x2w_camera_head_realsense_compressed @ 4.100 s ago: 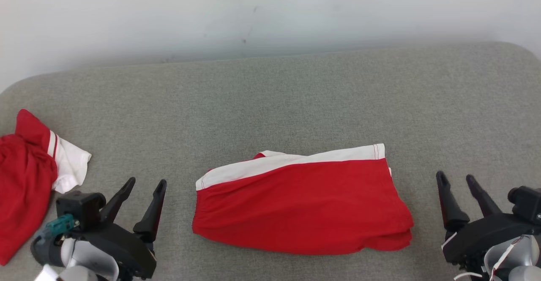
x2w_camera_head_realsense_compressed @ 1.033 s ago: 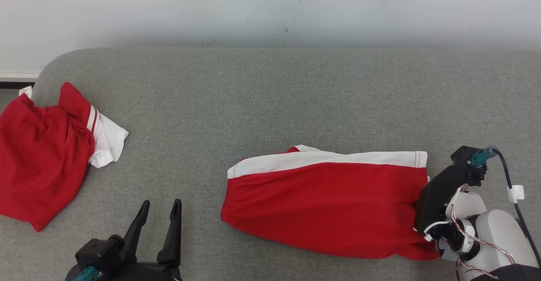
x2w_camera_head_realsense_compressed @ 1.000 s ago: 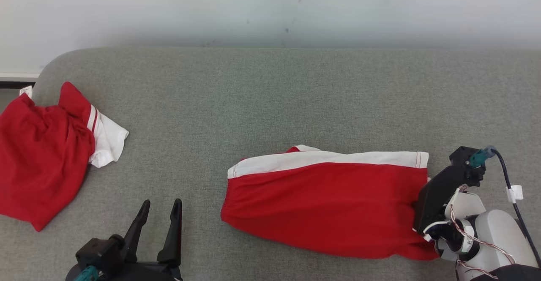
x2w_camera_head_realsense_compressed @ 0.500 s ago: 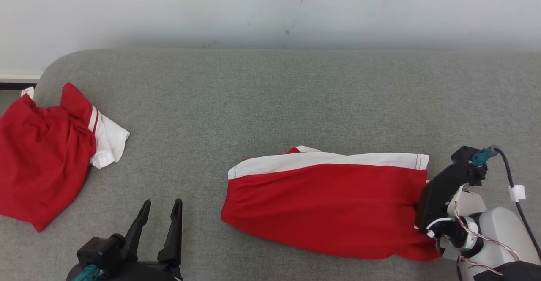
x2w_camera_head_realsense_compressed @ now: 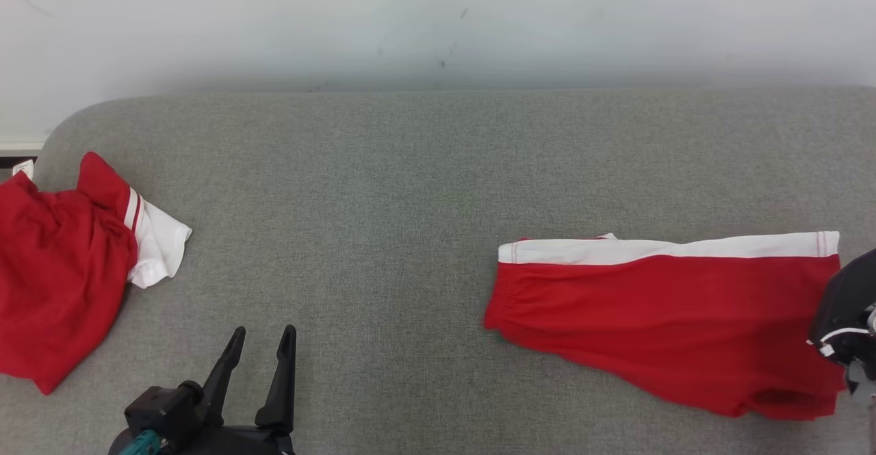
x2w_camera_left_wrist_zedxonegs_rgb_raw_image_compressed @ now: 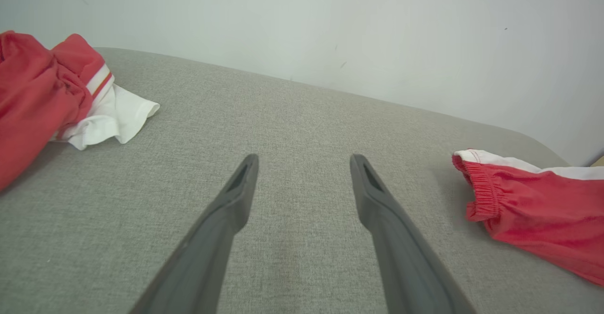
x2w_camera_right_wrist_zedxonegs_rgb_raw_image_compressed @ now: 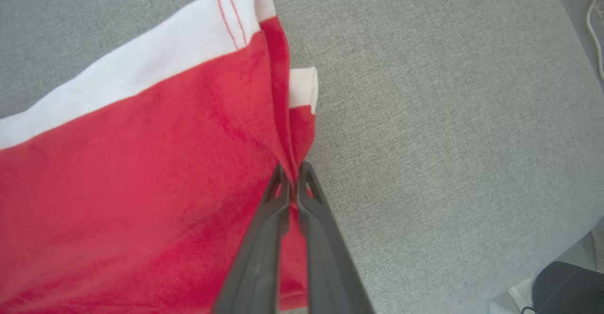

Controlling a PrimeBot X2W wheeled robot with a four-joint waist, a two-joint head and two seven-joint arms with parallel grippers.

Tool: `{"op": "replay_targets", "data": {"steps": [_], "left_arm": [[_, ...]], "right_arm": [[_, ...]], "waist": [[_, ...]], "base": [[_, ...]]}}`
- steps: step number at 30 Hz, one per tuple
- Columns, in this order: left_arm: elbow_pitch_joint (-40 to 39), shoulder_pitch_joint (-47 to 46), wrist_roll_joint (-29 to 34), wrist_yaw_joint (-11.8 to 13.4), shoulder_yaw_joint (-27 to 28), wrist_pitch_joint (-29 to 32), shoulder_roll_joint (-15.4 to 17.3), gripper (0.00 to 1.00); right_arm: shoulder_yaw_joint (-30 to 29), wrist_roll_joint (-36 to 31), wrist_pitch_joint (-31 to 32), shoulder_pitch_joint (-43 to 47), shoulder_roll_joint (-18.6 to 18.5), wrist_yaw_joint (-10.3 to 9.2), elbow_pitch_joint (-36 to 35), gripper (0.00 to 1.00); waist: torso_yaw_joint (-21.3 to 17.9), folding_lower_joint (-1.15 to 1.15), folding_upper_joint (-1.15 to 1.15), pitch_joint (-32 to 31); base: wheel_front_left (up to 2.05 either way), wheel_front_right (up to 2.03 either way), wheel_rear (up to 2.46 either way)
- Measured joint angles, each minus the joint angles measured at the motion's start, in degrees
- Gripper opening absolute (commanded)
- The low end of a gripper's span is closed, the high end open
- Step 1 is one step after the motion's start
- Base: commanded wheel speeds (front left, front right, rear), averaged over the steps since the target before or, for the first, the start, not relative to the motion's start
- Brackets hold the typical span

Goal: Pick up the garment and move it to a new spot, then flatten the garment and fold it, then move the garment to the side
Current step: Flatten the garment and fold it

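The garment (x2w_camera_head_realsense_compressed: 657,325) is a folded pair of red shorts with a white band along its far edge. It lies flat on the grey cushion (x2w_camera_head_realsense_compressed: 383,202), at the right in the head view. My right gripper (x2w_camera_right_wrist_zedxonegs_rgb_raw_image_compressed: 293,170) is shut on the garment's (x2w_camera_right_wrist_zedxonegs_rgb_raw_image_compressed: 141,163) bunched right edge, which puckers between the fingertips. Its dark housing (x2w_camera_head_realsense_compressed: 845,304) covers that edge in the head view. My left gripper (x2w_camera_head_realsense_compressed: 263,332) is open and holds nothing, low at the left over bare cushion. The left wrist view has this gripper (x2w_camera_left_wrist_zedxonegs_rgb_raw_image_compressed: 304,158) well apart from the garment's elastic waist end (x2w_camera_left_wrist_zedxonegs_rgb_raw_image_compressed: 533,219).
A second red and white garment (x2w_camera_head_realsense_compressed: 61,284) lies crumpled at the cushion's far left, also in the left wrist view (x2w_camera_left_wrist_zedxonegs_rgb_raw_image_compressed: 37,97). A pale wall (x2w_camera_head_realsense_compressed: 438,17) runs behind the cushion. The cushion's right edge (x2w_camera_right_wrist_zedxonegs_rgb_raw_image_compressed: 571,196) drops off close to the right gripper.
The garment has slid well to the right across the cushion, pulled by my right gripper on its edge. The head view has shifted slightly. My left gripper has stayed put.
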Motion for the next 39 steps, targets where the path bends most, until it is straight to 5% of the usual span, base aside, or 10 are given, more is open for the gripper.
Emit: {"op": "replay_targets", "data": {"steps": [8, 13, 25, 31, 39], "left_arm": [[0.1, 0.0, 0.0, -0.1, -0.4, 0.0, 0.0, 1.00], [0.6, 0.0, -0.1, -0.5, -1.0, 0.1, -0.6, 1.00], [1.2, 0.0, -0.3, -0.6, -1.0, 0.2, -0.8, 1.00], [1.2, -0.1, -0.3, -0.6, -1.3, 0.2, -1.3, 1.00], [1.7, -1.8, -0.3, -1.4, -1.8, 0.3, -2.0, 1.00]], "right_arm": [[0.5, -2.3, 3.7, 0.0, -1.6, 0.01, -2.2, 0.00], [7.9, 1.8, 7.6, -3.0, 4.4, 3.55, -5.4, 0.00], [19.2, 3.8, 12.9, -8.6, 6.2, 7.84, -7.0, 0.00], [23.4, 4.8, 14.5, -9.5, 6.4, 7.13, -6.6, 0.00], [31.5, 10.1, 13.9, -14.7, 6.2, 1.74, -3.2, 0.00]], "waist": [[-0.4, 0.00, 0.00, -0.2], [-0.6, 0.00, 0.00, -0.5], [-0.3, 0.00, 0.00, -0.8], [0.4, 0.00, 0.00, -0.5], [2.4, 0.00, 0.00, 0.7]], "base": [[0.00, 0.00, 0.00], [0.00, 0.00, 0.00], [0.00, 0.00, 0.00], [0.00, 0.00, 0.00], [0.00, 0.00, 0.00]]}}
